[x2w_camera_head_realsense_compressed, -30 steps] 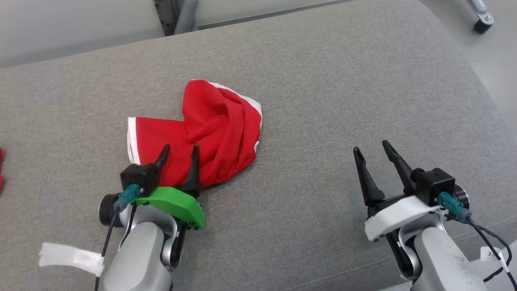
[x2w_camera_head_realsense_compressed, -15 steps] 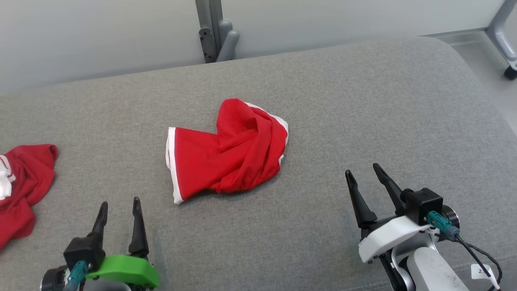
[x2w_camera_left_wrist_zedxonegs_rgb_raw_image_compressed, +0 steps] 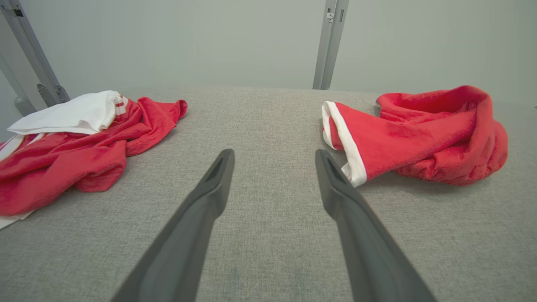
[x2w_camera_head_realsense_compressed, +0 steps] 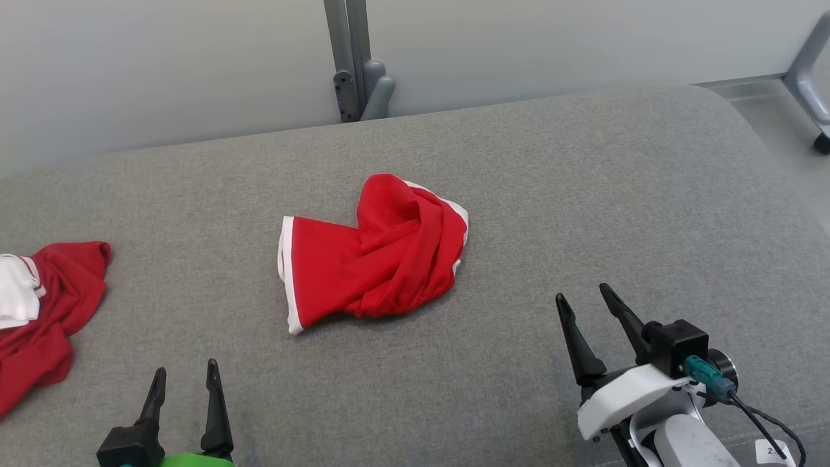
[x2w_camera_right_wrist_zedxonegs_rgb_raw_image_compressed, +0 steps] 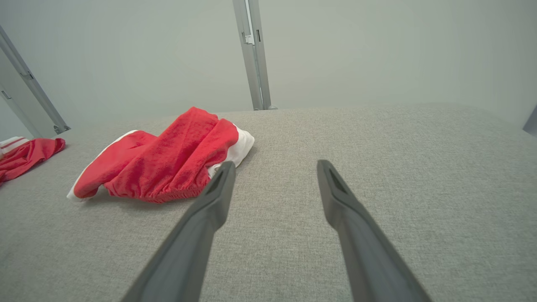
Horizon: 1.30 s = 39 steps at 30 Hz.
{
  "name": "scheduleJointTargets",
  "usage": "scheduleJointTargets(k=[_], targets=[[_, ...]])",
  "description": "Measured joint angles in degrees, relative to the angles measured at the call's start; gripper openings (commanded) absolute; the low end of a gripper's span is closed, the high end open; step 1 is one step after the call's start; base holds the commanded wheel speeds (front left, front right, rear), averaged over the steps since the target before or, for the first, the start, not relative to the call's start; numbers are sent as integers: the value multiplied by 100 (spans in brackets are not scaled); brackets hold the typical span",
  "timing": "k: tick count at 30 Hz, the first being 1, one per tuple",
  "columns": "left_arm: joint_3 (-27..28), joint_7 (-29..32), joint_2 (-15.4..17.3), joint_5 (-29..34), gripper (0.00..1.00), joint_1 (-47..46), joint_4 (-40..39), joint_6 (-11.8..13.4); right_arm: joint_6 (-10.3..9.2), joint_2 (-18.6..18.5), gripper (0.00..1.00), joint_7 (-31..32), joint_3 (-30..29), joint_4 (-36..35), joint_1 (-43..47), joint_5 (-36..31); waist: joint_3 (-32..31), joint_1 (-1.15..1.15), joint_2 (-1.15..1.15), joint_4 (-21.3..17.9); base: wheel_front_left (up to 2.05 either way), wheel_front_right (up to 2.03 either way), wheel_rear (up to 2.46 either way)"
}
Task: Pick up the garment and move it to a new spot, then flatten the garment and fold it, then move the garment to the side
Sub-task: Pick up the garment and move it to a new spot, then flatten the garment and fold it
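Took in first a broad grey woven-fabric padded tabletop (x2w_camera_head_realsense_compressed: 583,194) with rounded corners, carrying everything. Noted behind it a plain pale wall (x2w_camera_head_realsense_compressed: 162,65). Found at the tabletop's left edge a crumpled heap of red cloth with a white piece on top (x2w_camera_head_realsense_compressed: 45,305), partly cut off by the head view's border. Found the task's thing, a rumpled red cloth garment with white-banded edges (x2w_camera_head_realsense_compressed: 376,259), lying near the tabletop's middle, bunched and twisted rather than flat, one white-trimmed edge turned toward the left, well apart from the heap and touched by neither hand. Made out a grey metal upright post (x2w_camera_head_realsense_compressed: 350,58) against the wall, beyond the far edge. Saw the white-cased right hand (x2w_camera_head_realsense_compressed: 582,293) at the lower right, long dark fingers spread wide and holding nothing, poised over bare fabric to the right of the garment and nearer the robot. Saw the green-cased left hand (x2w_camera_head_realsense_compressed: 186,366) at the bottom left, likewise spread wide and empty; looked along those fingers, in the left wrist view, at the bare strip between heap and garment. Spotted last a small black castor (x2w_camera_head_realsense_compressed: 822,144) at the far right, beyond the tabletop's corner.
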Motion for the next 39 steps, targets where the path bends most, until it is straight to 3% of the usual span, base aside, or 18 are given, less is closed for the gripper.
scheduleJointTargets(k=[11, 17, 27, 37, 38, 39], targets=[[-156, 0, -2, -54, 100, -25, -31, 9, 0, -3, 100, 0, 121, 27, 28, 16, 53, 0, 0, 40, 0, 0, 0], [-502, 0, -5, -101, 100, -291, -22, -15, 0, -108, 100, 0, 385, 242, -322, 113, 325, 0, 0, 178, 0, 0, 0], [-1063, -1, -10, -290, 100, -723, -66, 9, 0, -180, 100, 0, 742, 1055, -1240, 294, 959, 0, 0, 793, 0, 0, 0], [-1241, -1, -7, -436, 100, -948, -56, 59, 0, -232, 100, 0, 815, 1730, -1740, 690, 1438, 0, 0, 1439, 0, 0, 0], [-1241, 0, -7, -435, 100, -946, -55, 58, 0, -236, 42, 0, 861, 1892, -1809, 726, 1495, 0, 0, 1537, 0, 0, 0], [-1239, -1, -7, -437, 100, -946, -44, 58, 0, -246, 7, -19, 891, 1970, -1822, 770, 1518, 0, 0, 1578, 0, 0, 0]])
